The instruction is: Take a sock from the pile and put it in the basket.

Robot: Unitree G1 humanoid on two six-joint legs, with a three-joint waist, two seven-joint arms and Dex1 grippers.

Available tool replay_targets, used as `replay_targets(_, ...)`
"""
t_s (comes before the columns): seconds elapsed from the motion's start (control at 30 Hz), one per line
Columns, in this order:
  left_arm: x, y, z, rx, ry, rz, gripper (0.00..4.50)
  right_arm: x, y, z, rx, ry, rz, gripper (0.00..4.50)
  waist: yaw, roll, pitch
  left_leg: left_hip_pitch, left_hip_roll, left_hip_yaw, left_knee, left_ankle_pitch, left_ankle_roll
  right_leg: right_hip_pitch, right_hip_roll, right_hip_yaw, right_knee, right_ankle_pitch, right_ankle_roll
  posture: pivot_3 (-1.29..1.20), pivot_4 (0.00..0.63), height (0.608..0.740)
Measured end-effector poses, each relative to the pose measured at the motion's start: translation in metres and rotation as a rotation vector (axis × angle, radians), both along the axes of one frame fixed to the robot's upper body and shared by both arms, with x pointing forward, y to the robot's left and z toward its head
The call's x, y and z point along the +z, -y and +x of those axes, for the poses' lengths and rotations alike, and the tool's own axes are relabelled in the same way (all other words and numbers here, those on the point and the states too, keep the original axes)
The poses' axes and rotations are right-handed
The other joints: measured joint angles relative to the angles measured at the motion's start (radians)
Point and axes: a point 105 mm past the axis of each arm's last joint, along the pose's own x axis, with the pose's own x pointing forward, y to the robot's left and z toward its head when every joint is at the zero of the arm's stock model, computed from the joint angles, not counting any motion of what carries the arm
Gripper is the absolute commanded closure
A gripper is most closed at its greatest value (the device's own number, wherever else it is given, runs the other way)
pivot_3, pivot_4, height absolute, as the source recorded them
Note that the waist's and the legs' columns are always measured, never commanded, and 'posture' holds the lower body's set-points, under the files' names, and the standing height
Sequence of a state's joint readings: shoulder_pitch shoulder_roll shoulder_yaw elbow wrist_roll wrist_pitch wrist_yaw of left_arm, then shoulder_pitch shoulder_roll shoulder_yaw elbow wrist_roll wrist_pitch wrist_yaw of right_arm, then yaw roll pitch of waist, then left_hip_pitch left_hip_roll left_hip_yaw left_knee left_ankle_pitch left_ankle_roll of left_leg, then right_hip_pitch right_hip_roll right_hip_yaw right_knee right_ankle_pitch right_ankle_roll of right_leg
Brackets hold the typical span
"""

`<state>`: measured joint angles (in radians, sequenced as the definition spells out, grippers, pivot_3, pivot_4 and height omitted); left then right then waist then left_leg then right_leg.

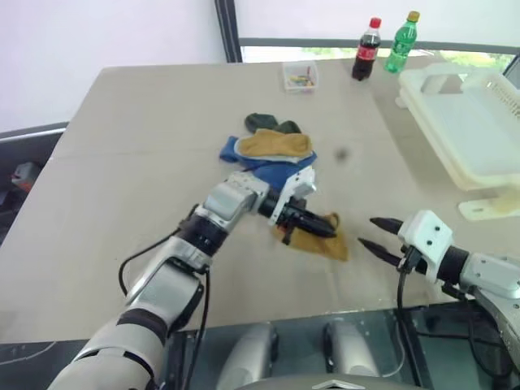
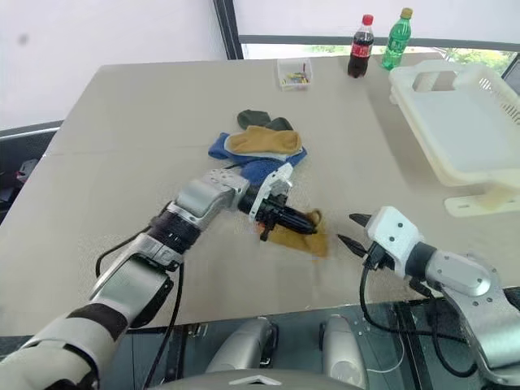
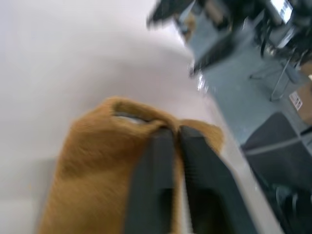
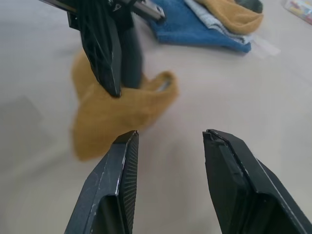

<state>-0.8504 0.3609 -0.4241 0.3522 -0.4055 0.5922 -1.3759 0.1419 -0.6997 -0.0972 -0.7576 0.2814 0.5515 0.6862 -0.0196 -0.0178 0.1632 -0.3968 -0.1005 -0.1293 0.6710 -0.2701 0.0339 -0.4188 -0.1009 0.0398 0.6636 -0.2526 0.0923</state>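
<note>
Head views: a mustard sock [image 1: 325,240] lies crumpled on the table [image 1: 130,179], apart from the pile [image 1: 272,146]; the basket [image 1: 471,130] stands well right. Left wrist view: the left gripper [image 3: 174,132], nearly closed, overlies the sock (grip unconfirmed). Right wrist view: the right gripper [image 4: 168,136] is open, empty.

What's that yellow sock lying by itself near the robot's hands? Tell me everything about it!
The mustard-yellow sock looks soft and knitted, with its open cuff gaping a little. It lies crumpled and flat on the tan table, apart from the pile of blue, green and yellow socks behind it. The left gripper lies over it, its black fingers close together on the fabric. The right gripper waits open beside it, not touching.
</note>
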Motion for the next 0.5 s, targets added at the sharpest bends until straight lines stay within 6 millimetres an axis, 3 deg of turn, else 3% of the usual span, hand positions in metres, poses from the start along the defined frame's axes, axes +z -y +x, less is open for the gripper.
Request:
replay_targets(0.17,0.016,-0.029,-0.002,0.144,0.014,-0.129,3.07,0.001,-0.008,-0.004,-0.026,-0.046,0.069,2.33,0.005,0.000,0.000,0.000,0.000,-0.001,0.000,0.000,0.000,0.000,0.000,0.000,0.000,0.000,0.000,0.00,0.150,0.740)
replay_targets(0.27,0.016,-0.043,-0.001,0.226,0.055,-0.148,3.07,0.003,-0.012,0.000,-0.040,-0.050,0.078,2.33,0.008,0.001,-0.001,0.001,-0.001,0.000,0.001,0.000,0.000,0.001,-0.001,0.000,0.000,0.000,0.000,0.00,0.150,0.740)
replay_targets(0.4,-0.012,-0.043,-0.003,0.295,0.121,-0.077,3.07,0.009,-0.024,0.006,-0.012,-0.033,0.104,2.33,0.023,0.001,-0.001,0.001,-0.001,-0.001,0.001,0.000,0.000,0.002,-0.002,-0.002,-0.001,0.000,0.000,0.00,0.150,0.740)
replay_targets(0.5,-0.028,-0.026,-0.008,0.285,0.150,-0.040,3.07,0.014,-0.027,0.009,0.006,-0.026,0.101,2.33,0.036,0.001,-0.001,0.000,-0.002,-0.002,0.002,0.000,0.000,0.003,-0.002,-0.003,-0.001,0.000,0.000,0.00,0.150,0.740)
